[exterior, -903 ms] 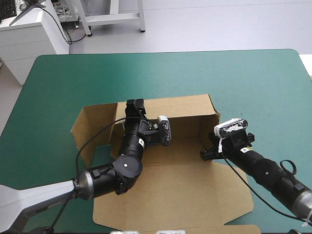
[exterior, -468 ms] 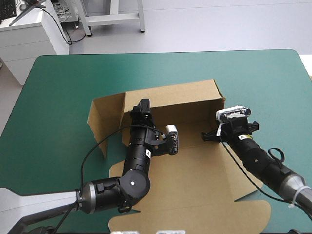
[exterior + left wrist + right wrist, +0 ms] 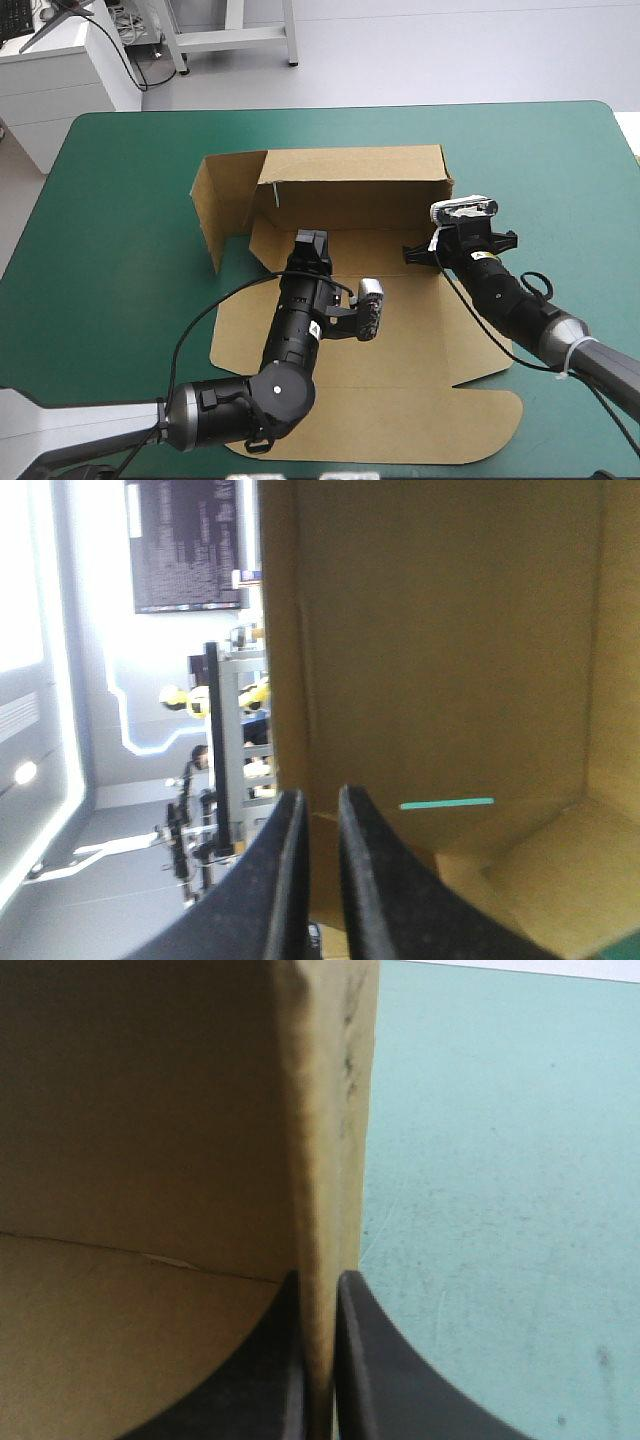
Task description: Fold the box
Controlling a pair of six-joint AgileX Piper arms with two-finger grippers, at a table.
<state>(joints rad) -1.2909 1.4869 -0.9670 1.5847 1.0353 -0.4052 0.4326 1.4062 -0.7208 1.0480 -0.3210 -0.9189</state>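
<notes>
I see the box (image 3: 400, 330) in the middle of the table (image 3: 120, 200), nearer the near edge than the far one. It is half formed and opens toward the robot. Its long far wall (image 3: 350, 195) stands upright and runs left to right, roughly parallel to the table's far edge. A side flap (image 3: 225, 205) is raised at that wall's left end. The floor and the lid panel (image 3: 420, 430) lie flat on the teal-green cover, stretching toward the near edge.

Over this open tray I find only the left gripper (image 3: 312, 240), high above the floor in front of the far wall, a little left of its middle. In its own view the left gripper (image 3: 318, 800) has the black fingers drawn narrow, with a sliver of brown board in the gap. A thin slot (image 3: 445, 803) ahead shows teal-green.

The right gripper (image 3: 410, 252) sits at the wall's right end. In its wrist view the right gripper (image 3: 320, 1280) pinches an upright board edge, with the box's inside on one side and bare cover on the other.
</notes>
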